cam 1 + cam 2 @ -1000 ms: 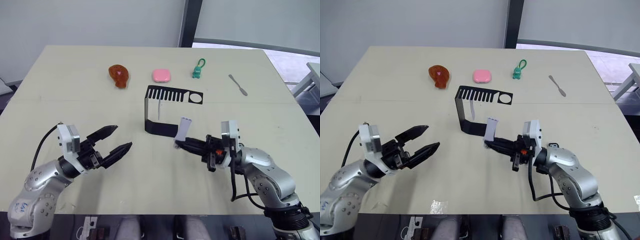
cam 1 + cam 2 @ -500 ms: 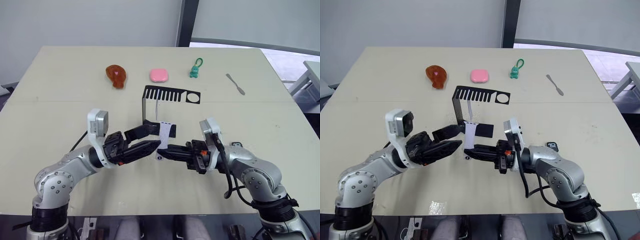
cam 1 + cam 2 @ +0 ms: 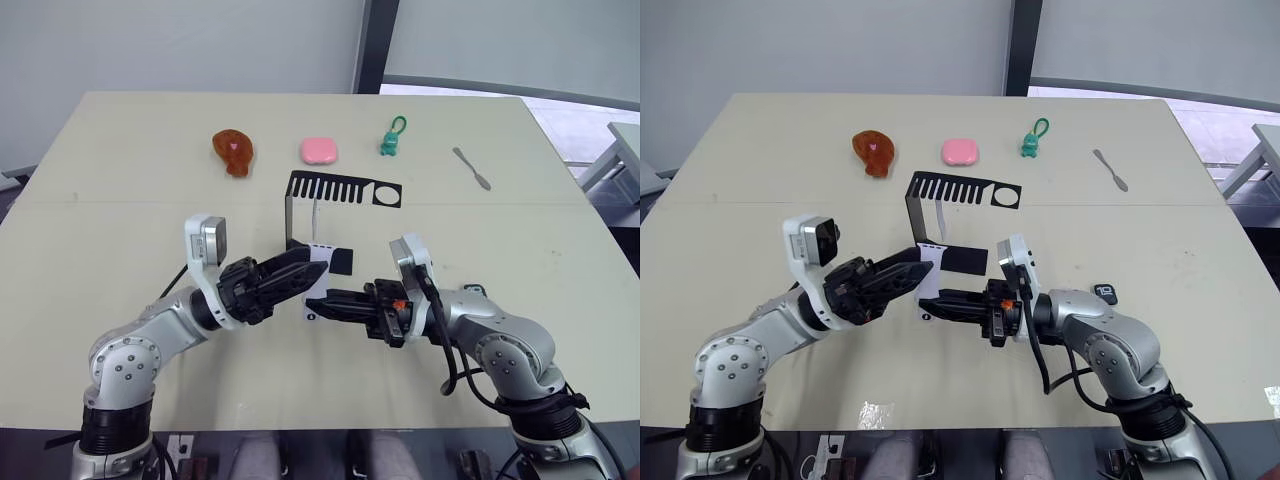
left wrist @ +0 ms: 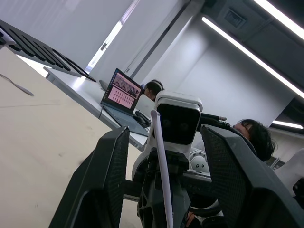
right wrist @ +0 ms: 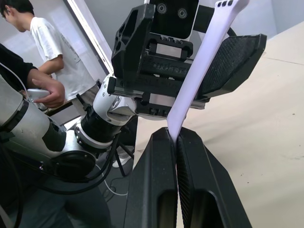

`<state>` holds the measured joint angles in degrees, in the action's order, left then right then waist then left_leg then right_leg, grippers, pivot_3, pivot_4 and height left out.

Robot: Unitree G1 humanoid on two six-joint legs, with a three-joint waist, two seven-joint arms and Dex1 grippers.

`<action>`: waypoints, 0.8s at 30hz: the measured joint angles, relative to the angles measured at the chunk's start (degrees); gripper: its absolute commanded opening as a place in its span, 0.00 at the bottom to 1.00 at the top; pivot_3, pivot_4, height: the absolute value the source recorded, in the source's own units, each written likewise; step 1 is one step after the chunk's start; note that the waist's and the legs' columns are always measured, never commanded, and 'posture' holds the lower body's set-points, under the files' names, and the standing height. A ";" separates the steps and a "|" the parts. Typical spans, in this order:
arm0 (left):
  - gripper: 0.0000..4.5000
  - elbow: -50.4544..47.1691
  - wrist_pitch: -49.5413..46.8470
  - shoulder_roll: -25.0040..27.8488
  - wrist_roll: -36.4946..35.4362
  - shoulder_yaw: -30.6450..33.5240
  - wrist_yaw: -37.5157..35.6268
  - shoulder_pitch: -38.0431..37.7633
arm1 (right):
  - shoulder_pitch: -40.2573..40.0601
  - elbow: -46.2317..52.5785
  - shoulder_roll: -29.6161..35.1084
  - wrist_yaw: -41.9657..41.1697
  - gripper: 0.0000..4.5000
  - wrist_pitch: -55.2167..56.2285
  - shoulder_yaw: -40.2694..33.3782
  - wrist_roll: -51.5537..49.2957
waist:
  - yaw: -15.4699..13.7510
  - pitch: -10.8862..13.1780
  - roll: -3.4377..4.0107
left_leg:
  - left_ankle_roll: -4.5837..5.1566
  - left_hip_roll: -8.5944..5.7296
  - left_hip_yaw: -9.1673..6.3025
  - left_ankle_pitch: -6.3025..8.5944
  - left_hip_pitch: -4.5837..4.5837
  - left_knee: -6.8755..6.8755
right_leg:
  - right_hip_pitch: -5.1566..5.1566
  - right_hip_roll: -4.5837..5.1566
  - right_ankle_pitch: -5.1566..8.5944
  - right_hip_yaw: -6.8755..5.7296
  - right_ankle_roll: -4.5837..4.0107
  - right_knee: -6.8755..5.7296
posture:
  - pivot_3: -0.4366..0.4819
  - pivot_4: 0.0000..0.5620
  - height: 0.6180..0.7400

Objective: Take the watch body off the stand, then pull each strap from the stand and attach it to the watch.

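Observation:
My right gripper (image 5: 176, 138) is shut on the lower end of a pale lavender strap (image 5: 199, 71), holding it upright just in front of the black stand (image 3: 300, 215). My left gripper (image 3: 308, 272) is open, with one black finger (image 4: 107, 180) on each side of that strap (image 4: 161, 161), apart from it. A second pale strap (image 3: 316, 217) still hangs inside the stand. The watch body (image 3: 1105, 293), small and black, lies on the table just beyond my right arm.
Along the far side of the table lie a brown drumstick toy (image 3: 233, 150), a pink block (image 3: 319, 150), a green keychain figure (image 3: 391, 140) and a metal spatula (image 3: 474, 168). People stand behind, in the wrist views.
My left arm swung in from the left until its open fingers came around the strap. My right gripper carried the strap leftward toward the table's middle.

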<state>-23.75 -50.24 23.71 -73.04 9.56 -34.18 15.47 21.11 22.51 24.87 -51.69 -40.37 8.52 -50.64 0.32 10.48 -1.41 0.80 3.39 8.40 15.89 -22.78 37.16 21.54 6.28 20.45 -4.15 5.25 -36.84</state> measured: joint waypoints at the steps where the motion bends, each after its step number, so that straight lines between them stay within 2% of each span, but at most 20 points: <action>1: 0.58 0.03 -0.03 -0.01 -0.02 -0.01 0.21 0.00 | 0.00 0.00 -0.02 0.01 0.00 0.01 0.00 0.04 | 0.01 0.00 0.00 | 0.00 0.00 0.00 0.00 0.00 0.00 | 0.00 0.00 0.00 0.00 0.00 0.00 | 0.48 0.27 1.00; 11: 0.58 0.24 -0.02 -0.20 -0.99 0.05 1.69 -0.26 | -0.88 0.00 0.00 0.00 0.00 0.32 0.00 1.10 | 0.01 0.00 0.00 | 0.00 0.00 0.00 0.00 0.00 -0.01 | 0.00 0.00 0.00 0.00 0.00 0.02 | 0.48 0.27 1.00; 14: 0.39 0.24 -0.02 -0.27 -1.12 0.03 1.79 -0.26 | -1.19 0.00 0.03 -0.02 0.00 0.38 0.00 1.39 | 0.00 0.00 0.00 | 0.00 0.00 0.00 0.00 -0.01 -0.01 | 0.00 0.00 0.00 0.00 0.00 0.02 | 0.48 0.27 1.00; 17: 0.07 0.24 -0.11 -0.28 -1.26 -0.06 1.81 -0.29 | -1.29 0.00 0.05 -0.05 0.00 0.42 0.00 1.71 | 0.00 0.00 0.00 | 0.00 0.00 0.00 0.00 -0.01 -0.01 | 0.00 0.00 0.00 0.00 0.00 0.03 | 0.48 0.27 1.00; 18: 0.01 0.24 -0.21 -0.28 -1.27 -0.11 1.80 -0.36 | -1.30 0.00 0.05 -0.06 0.00 0.44 0.00 1.73 | 0.01 0.00 0.00 | 0.00 0.00 0.00 0.00 -0.01 -0.01 | 0.00 0.00 0.00 0.00 0.00 0.03 | 0.48 0.27 1.00; 24: 0.01 0.23 -0.59 -0.08 -1.60 -0.51 1.64 -0.95 | -1.63 0.00 0.05 -0.13 0.00 0.44 0.00 2.28 | -0.01 0.00 0.00 | 0.00 0.00 0.00 0.00 -0.02 -0.02 | 0.00 0.00 0.00 0.00 0.00 0.05 | 0.48 0.27 1.00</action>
<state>-23.52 -50.83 23.63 -74.64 9.05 -32.53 14.51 19.48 22.51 24.92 -51.82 -39.93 8.52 -48.36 0.31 10.48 -1.41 0.80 3.39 8.40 15.89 -22.80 37.15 21.54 6.28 20.45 -4.15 5.25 -36.79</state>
